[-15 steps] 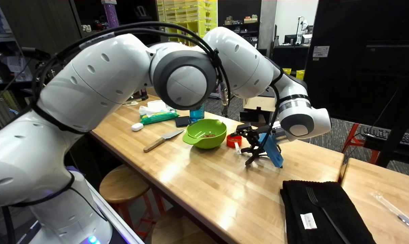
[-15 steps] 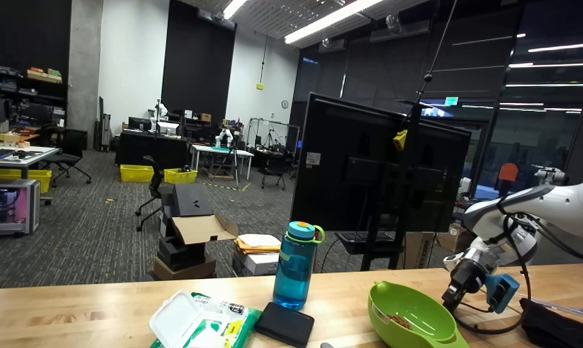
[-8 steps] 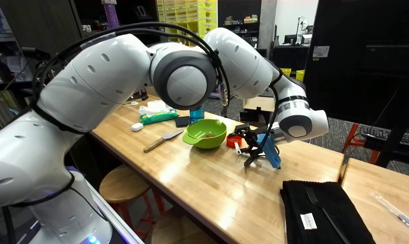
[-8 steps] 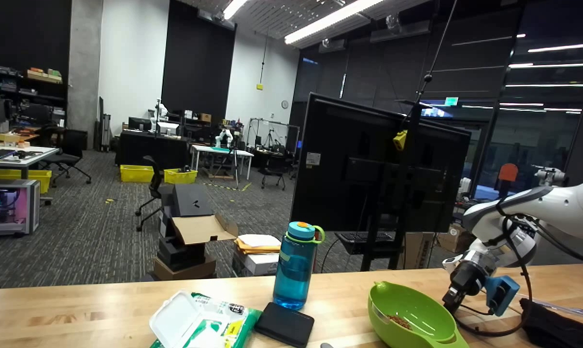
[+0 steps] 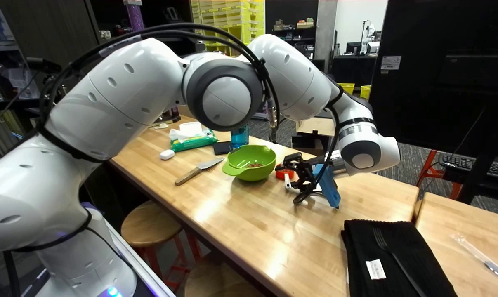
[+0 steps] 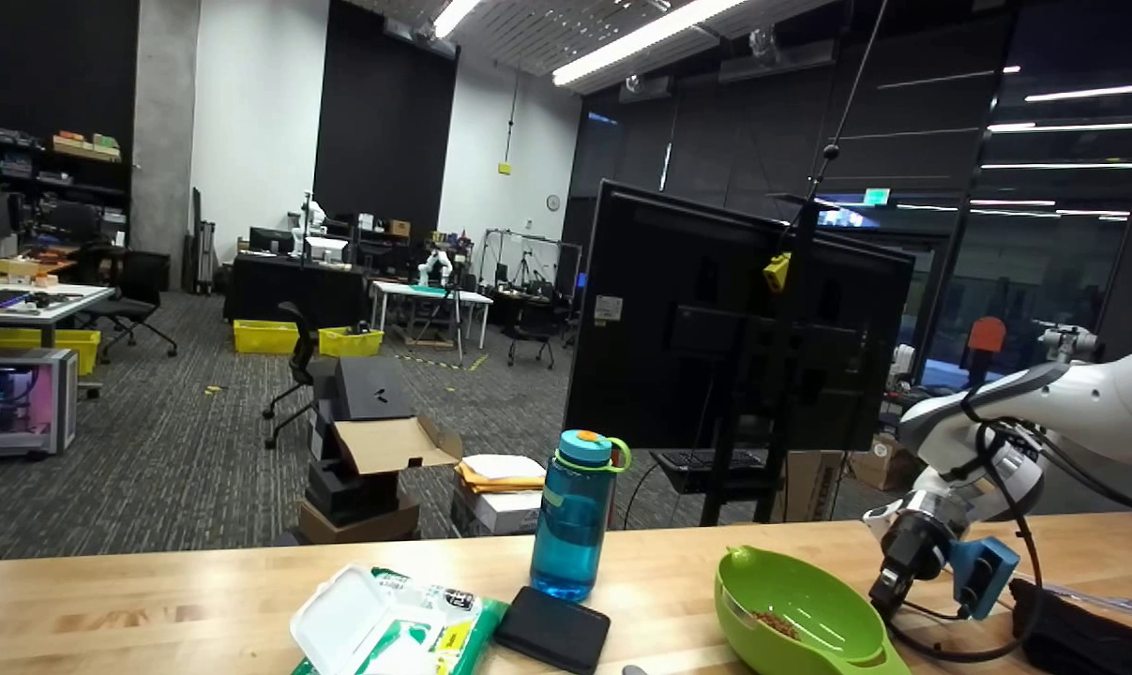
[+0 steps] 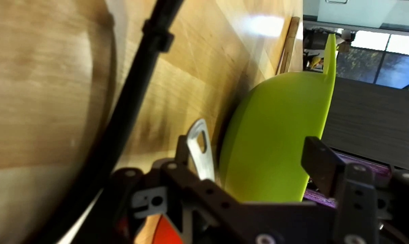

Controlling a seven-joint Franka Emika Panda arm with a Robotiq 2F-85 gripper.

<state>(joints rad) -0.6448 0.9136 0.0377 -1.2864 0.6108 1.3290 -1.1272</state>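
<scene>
Gripper at the handle of a red cup, fingers parted
We see nothing grasped: the pale handle lies in the gap, much nearer the table-side finger, contact unclear to us. Its long axis runs from the cup toward the near table edge in an exterior view, roughly square across the gap. Cup sits on the table, just beside the green bowl; whether they touch, we can't tell. Bowl side looks tight; we note more room toward the near edge, a black cable looping close by.
</scene>
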